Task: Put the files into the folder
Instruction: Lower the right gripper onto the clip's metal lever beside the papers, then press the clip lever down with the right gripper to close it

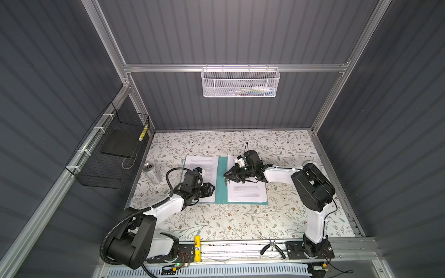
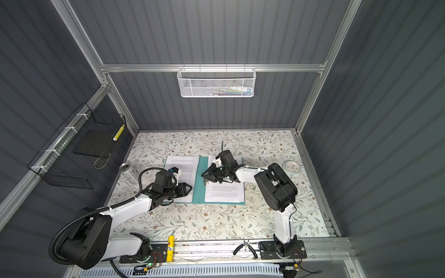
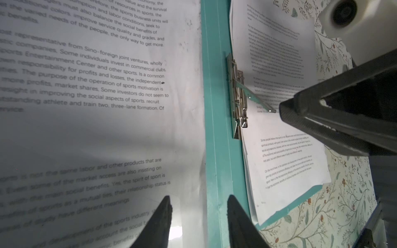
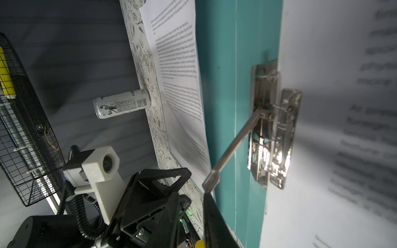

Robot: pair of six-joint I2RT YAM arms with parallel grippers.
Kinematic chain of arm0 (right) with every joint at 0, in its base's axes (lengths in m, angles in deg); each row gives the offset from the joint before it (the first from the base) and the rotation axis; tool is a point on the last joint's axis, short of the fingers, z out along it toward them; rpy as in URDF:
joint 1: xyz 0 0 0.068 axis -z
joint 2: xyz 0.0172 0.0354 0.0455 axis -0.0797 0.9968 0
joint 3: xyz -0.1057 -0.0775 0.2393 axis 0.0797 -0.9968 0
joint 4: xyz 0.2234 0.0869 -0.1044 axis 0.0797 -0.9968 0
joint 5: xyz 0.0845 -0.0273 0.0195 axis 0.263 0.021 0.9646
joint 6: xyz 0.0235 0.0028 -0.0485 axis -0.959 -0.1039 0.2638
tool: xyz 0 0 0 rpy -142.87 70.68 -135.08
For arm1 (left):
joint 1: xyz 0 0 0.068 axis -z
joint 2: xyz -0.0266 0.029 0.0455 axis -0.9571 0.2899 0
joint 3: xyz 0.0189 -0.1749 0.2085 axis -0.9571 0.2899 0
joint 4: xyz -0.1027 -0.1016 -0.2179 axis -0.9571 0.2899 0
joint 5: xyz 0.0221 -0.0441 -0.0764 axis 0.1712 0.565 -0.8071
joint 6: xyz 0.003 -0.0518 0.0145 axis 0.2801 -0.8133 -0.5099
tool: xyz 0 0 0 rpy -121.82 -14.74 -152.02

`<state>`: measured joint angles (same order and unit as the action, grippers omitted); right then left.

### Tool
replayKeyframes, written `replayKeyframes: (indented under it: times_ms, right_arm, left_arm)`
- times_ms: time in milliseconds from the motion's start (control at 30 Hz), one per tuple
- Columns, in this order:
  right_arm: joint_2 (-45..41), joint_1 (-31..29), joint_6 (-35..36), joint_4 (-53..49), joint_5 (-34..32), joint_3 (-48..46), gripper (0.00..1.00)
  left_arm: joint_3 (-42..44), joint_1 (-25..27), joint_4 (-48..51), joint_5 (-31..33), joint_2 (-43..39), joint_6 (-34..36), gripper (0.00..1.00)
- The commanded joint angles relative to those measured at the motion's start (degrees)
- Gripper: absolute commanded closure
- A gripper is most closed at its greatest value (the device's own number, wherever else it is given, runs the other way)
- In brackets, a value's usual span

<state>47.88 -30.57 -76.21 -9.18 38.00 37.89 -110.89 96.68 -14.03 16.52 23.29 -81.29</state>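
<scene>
Folder (image 1: 221, 190) open flat on table (image 1: 240, 221), files (image 1: 248, 193) on both halves. Right gripper (image 1: 225, 175) tip touches raised clip lever (image 4: 232, 148) — grip unclear. Left gripper (image 1: 214, 188) half-open, empty, over left half.

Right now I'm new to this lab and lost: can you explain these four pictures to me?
Two robot arms sit at a flowered table. Two pictures look down from overhead; the other two are shot from the arms' wrists. An open teal folder lies flat, with printed files on both halves; a can stands nearby. The left gripper hangs open over the folder, holding nothing. The right gripper has its tips at the raised clip lever; whether it grips it is unclear.
</scene>
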Motion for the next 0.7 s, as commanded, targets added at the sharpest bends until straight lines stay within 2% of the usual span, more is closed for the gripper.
replayKeyframes:
  times_ms: [0,667]
  right_arm:
    - [1.33,0.41,-1.44,2.08,1.11,-1.05,0.77]
    - [2.94,0.59,-2.53,3.58,1.69,-1.77,0.77]
  left_arm:
    - [0.72,-0.5,-0.54,-1.07,0.28,0.08,0.56]
    - [0.73,-0.86,-1.07,-1.18,0.92,0.06,0.56]
